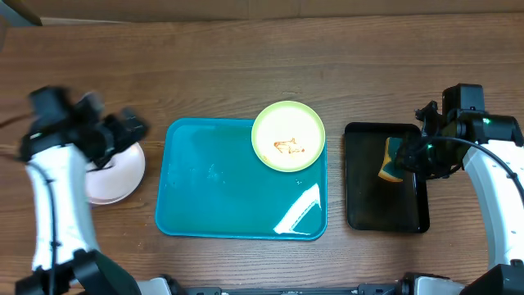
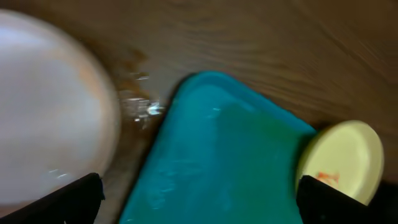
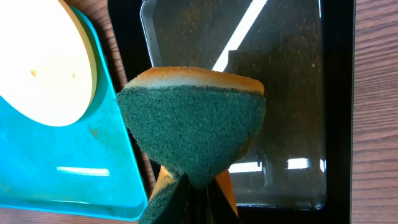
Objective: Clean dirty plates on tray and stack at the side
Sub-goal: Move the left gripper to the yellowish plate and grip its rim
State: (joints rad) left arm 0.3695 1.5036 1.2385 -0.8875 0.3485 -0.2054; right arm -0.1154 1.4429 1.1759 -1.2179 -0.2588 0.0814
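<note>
L hand (image 1: 127, 129) is blurred in overhead view, hanging over the far edge of the white plate (image 1: 115, 176). In L wrist view the hand (image 2: 199, 183) is spread wide w/ nothing between; dark fingers (image 2: 74, 199) show at both near corners of the pic. The white plate (image 2: 50, 106) sits on the bare surface (image 1: 246, 65), just left of the tray (image 1: 213, 197) and not touching it. Can't tell if it's one plate or a stack. Between plate and tray the wrist view shows wet glints & brownish marks (image 2: 137, 102) on the wood.

R hand (image 1: 401, 156) is pinched tight on a sponge (image 1: 391, 162), green scrub face w/ a yellow-orange layer behind, over the middle of the black tray (image 1: 385, 213). In R wrist view the hand (image 3: 193, 199) squeezes the sponge (image 3: 193, 124) at its middle, so it fans out above and below.

Green plate (image 1: 288, 135) lies in the tray's far-right corner, rim overhanging the far edge a bit, orange-brown smear (image 1: 288, 147) in its middle. Rest of the teal tray is bare & glossy, w/ a white light glare near its right side. The black tray sits just right of it w/ a narrow gap, also shiny.

The surface is brown wood w/ grain running left-right. A pale object shows at the far-left corner, too cropped to ID. Little else of the room in view.
</note>
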